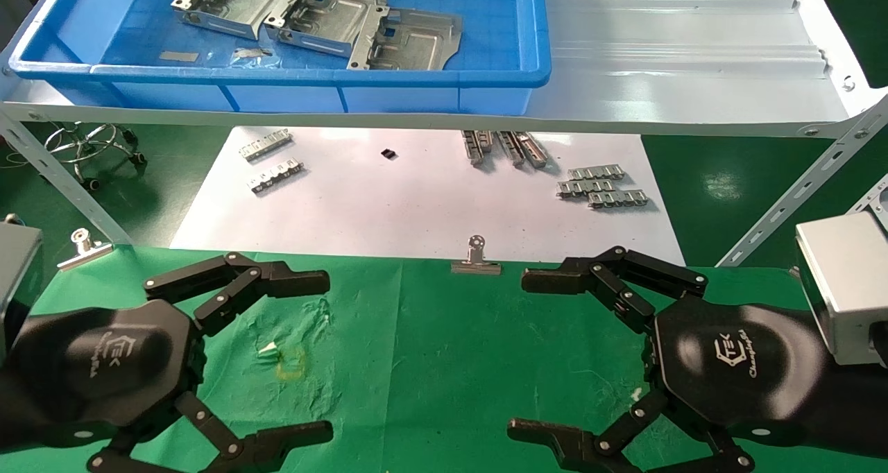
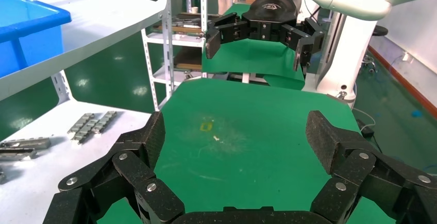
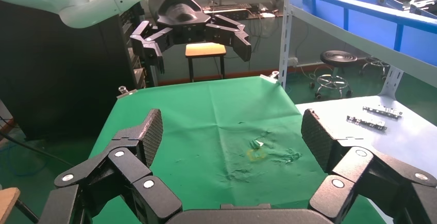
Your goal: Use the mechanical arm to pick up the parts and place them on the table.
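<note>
Inside bin (image 1: 534, 43): three parts (image 1: 326, 15) (overlapping).

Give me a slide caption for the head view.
Both black robot hands, left and right, hover open over the green cloth table; silvery stamped sheet-metal plates wait in the blue bin.

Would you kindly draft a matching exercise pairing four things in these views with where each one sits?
Things:
1. parts
2. toothed strips
3. binder clip
4. left gripper

Places:
A. on the white sheet
B. open, above the green table
C. in the blue bin on the shelf
D. at the green cloth's far edge

Pairs: 1-C, 2-A, 3-D, 4-B
</note>
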